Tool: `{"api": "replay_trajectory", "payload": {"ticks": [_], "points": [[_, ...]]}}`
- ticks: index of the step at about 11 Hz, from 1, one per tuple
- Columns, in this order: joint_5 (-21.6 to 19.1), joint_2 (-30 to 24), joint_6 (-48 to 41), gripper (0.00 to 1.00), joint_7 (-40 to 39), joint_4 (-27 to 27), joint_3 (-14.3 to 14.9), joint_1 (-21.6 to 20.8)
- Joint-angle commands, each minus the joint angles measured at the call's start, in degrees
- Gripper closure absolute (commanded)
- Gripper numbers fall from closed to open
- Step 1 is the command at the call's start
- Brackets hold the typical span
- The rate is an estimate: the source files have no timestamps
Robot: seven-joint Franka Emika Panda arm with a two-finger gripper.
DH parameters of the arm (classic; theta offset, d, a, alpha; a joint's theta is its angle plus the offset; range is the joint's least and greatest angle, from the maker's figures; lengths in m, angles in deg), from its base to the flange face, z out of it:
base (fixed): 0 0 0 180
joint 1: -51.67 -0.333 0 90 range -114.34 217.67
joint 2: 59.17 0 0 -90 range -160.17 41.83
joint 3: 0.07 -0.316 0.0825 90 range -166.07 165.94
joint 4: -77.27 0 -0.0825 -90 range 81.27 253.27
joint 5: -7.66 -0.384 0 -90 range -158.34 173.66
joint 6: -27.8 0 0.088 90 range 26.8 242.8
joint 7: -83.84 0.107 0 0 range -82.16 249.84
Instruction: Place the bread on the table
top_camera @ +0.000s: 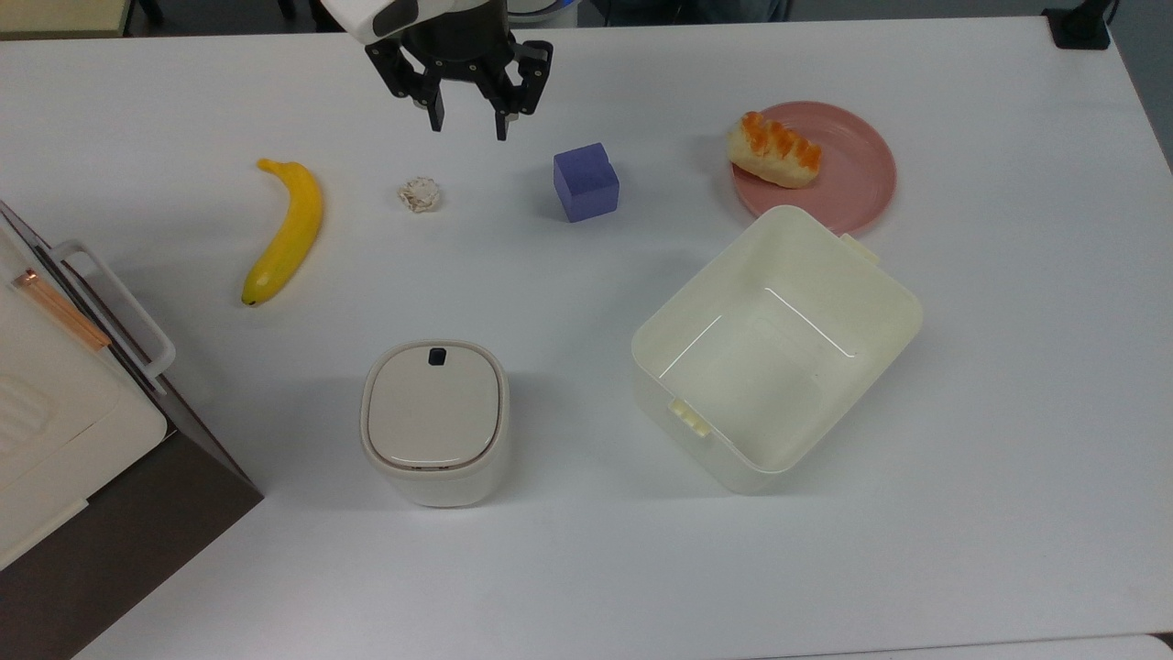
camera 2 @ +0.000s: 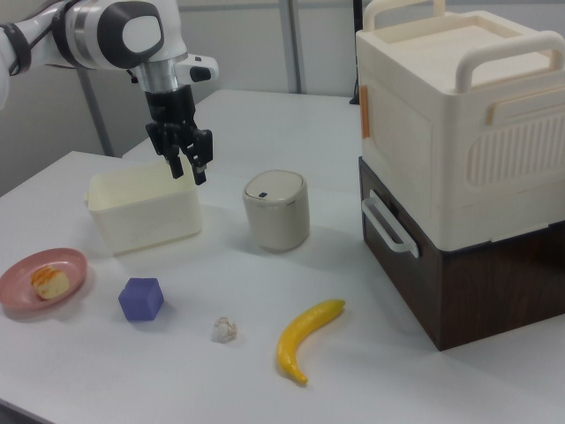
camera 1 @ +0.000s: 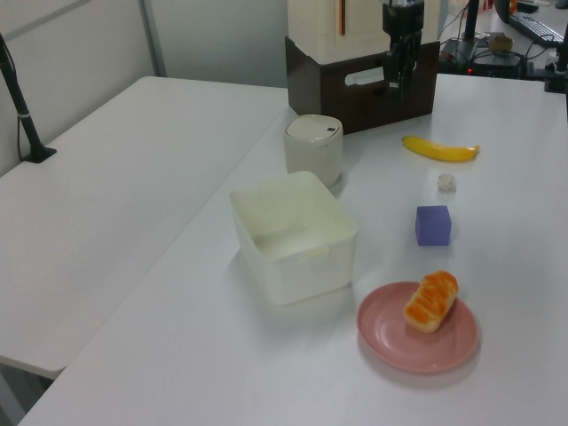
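The arm reaches in over the far edge of the desk in the top view, its white and grey wrist pointing straight down. The black tool [top_camera: 467,124] hangs in the air above the desk with nothing held, its two fingers [camera 2: 201,170] parted by a modest gap and pointing downward.

**Count of things on the table**

One bread roll [top_camera: 775,150] lies on one pink plate [top_camera: 852,174], upper right of the top view. There is one purple cube [top_camera: 586,181], one small whitish crumpled ball [top_camera: 420,194] and one banana [top_camera: 285,230] across the upper half. One open cream bin [top_camera: 775,348] and one lidded round-cornered canister [top_camera: 434,423] sit lower down. One stacked cream-and-brown box unit [camera 2: 468,159] stands at the right view's right.
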Motion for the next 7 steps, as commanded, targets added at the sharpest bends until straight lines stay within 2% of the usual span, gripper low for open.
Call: {"api": "replay_trajectory", "payload": {"ticks": [1,2,5,7], "points": [[-1.0,-1.9,-0.8,0.16,-4.2,4.2,-0.1,-2.4],[-1.0,-1.9,-0.6,0.13,-4.3,5.3,-1.5,-2.9],[-1.0,-1.3,1.7,0.13,-5.6,10.1,-8.5,-3.2],[-1.0,-1.3,3.6,0.13,-5.3,12.4,-12.1,-4.5]]}}
